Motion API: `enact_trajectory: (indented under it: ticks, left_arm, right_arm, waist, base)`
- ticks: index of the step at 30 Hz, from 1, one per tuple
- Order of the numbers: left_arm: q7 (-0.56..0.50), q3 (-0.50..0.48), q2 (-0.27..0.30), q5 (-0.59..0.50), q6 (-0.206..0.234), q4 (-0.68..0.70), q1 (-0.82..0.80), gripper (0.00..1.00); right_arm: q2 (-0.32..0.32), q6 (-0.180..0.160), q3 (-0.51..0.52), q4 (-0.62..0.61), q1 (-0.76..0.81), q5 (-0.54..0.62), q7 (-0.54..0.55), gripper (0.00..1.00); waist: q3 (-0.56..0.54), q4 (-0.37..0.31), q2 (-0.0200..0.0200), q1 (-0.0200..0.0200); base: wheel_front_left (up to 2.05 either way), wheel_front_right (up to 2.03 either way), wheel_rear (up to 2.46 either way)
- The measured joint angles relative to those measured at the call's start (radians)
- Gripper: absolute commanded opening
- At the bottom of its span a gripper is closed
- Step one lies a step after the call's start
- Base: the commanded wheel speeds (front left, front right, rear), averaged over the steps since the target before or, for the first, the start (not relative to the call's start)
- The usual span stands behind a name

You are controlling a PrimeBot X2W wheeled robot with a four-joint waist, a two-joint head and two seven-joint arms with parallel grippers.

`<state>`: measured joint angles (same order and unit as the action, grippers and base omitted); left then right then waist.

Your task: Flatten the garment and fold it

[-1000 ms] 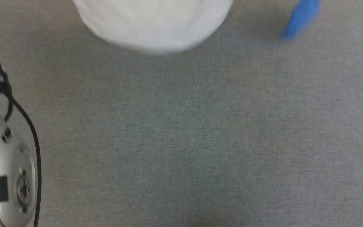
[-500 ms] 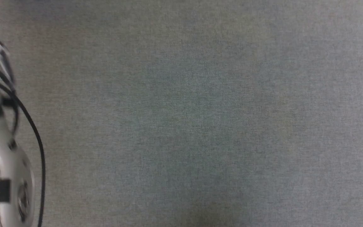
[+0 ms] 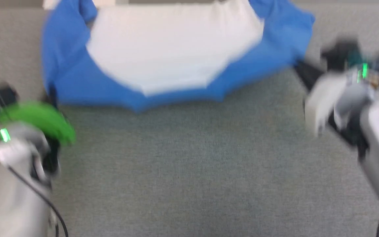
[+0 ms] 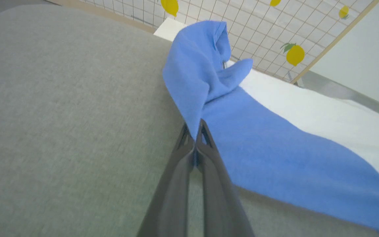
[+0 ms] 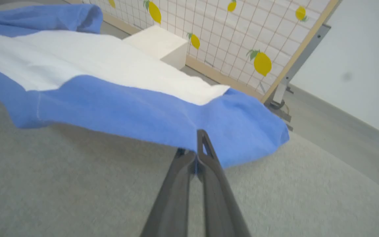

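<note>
At left, the left tool [image 4: 197, 126] has its two dark fingers pressed together on a blue fold at the garment's [image 3: 173, 49] left shoulder, where a sleeve bunches up above the tips. The garment hangs stretched between the two tools over the far half of the worktop [image 3: 189, 164]. Its blue near edge is raised clear of the surface and bows down in the middle, and the white body panel runs away behind it. We judge the cloth light, soft and wholly limp: it will sag wherever it is unsupported, carry no shape of its own, and crease rather than slide. It is not fragile. We judge the best holds to be the outer shoulder corners or the hem corners, taken as a pair, so that tension between them spreads the panel. At right, the right tool [image 5: 197, 138] is likewise clamped on the blue edge near the right shoulder, one finger above the cloth. The worktop is covered in a grey, slightly rough fabric that should grip the cloth a little. Beyond it stand a white box [image 5: 158, 44], a lattice screen [image 5: 242, 33] with lemons, a grey floor [image 5: 324, 108] and a pale wall [image 5: 357, 49].
</note>
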<state>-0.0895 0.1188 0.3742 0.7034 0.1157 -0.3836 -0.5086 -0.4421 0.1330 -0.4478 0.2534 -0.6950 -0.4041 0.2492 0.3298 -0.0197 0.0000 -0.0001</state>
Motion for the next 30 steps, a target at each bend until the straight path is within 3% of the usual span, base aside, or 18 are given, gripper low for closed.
enact_trajectory:
  ticks: [6, 12, 22, 28, 29, 30]
  left_arm:
    - [-0.012, 0.008, -0.024, 0.001, 0.072, 0.125, 0.261, 0.00]
    - [-0.027, 0.009, -0.037, 0.010, 0.117, 0.206, 0.445, 0.00]
    - [-0.083, 0.049, -0.040, 0.001, 0.186, 0.295, 0.636, 0.00]
    - [-0.081, 0.083, -0.063, 0.000, 0.191, 0.285, 0.673, 0.00]
    - [-0.063, 0.085, -0.069, -0.002, 0.186, 0.274, 0.672, 0.28]
    - [-0.049, 0.086, -0.072, -0.003, 0.182, 0.265, 0.672, 0.64]
  right_arm:
    - [-0.011, 0.000, 0.066, -0.125, 0.315, -0.007, 0.040, 0.00]
    - [0.038, 0.000, 0.145, -0.226, 0.562, 0.039, 0.114, 0.00]
    - [0.134, 0.000, 0.260, -0.382, 0.852, 0.094, 0.316, 0.00]
    - [0.174, -0.001, 0.271, -0.382, 0.928, 0.111, 0.338, 0.00]
    - [0.179, -0.001, 0.271, -0.371, 0.931, 0.115, 0.326, 0.00]
    - [0.184, -0.001, 0.272, -0.361, 0.932, 0.119, 0.309, 0.16]
  waist:
    - [-0.096, 0.015, 0.0000, 0.0000]
    - [-0.179, 0.032, 0.0000, -0.0001]
    - [-0.268, 0.048, 0.0000, -0.0001]
    - [-0.278, 0.048, 0.0000, -0.0001]
    - [-0.279, 0.048, 0.0000, -0.0001]
    - [-0.279, 0.048, 0.0000, 0.0000]
  base:
    - [0.00, 0.00, 0.00]
    - [0.00, 0.00, 0.00]
    - [0.00, 0.00, 0.00]
    - [0.00, 0.00, 0.00]
    - [0.00, 0.00, 0.00]
    - [0.00, 0.00, 0.00]
